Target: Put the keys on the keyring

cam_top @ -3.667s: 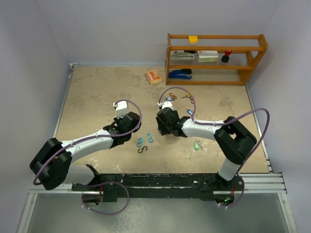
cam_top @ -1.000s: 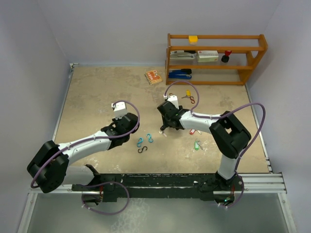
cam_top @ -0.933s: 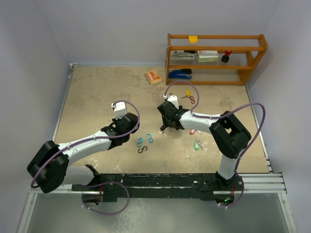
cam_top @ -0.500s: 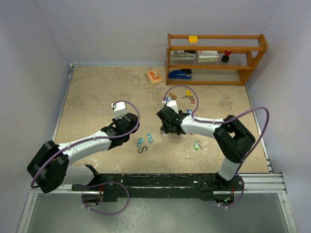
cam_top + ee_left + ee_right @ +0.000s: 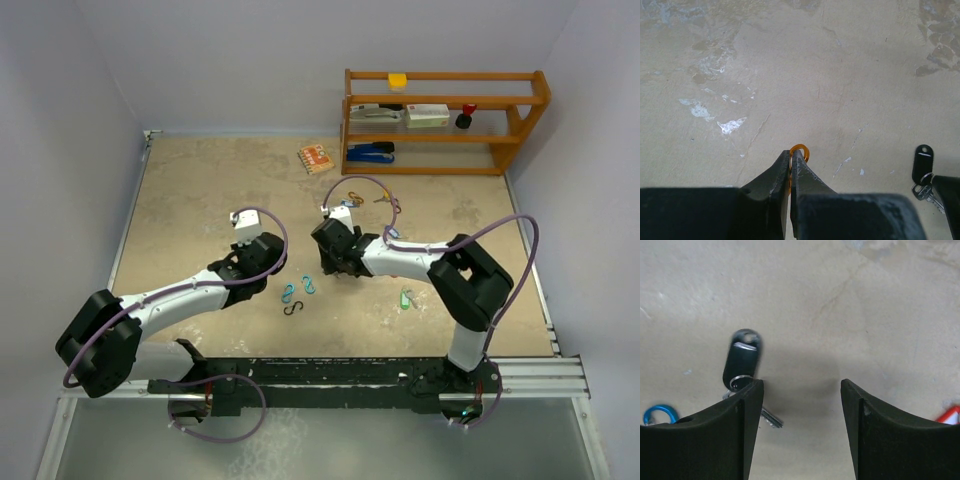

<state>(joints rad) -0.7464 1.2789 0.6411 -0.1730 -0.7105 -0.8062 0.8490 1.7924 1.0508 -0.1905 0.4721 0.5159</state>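
One black-tagged key (image 5: 742, 365) (steel ring, silver blade) beside the right pincer (image 5: 801, 386)

Keyring (image 5: 799, 151): one small orange S-shaped clip, upright, its lower arc pinched between the closed tips of the left pincer (image 5: 791, 161), well above the tabletop (image 5: 200, 200).

Black-tagged key (image 5: 742, 362): oval black plastic tag with a hole at its end, joined by a small wire loop to a silver blade. It lies flat, with the blade partly hidden.

Green-tagged key (image 5: 406, 298): lies flat, well apart to the right; detail too small to tell.

Red tag (image 5: 951, 415): only a corner shows, at the frame edge.
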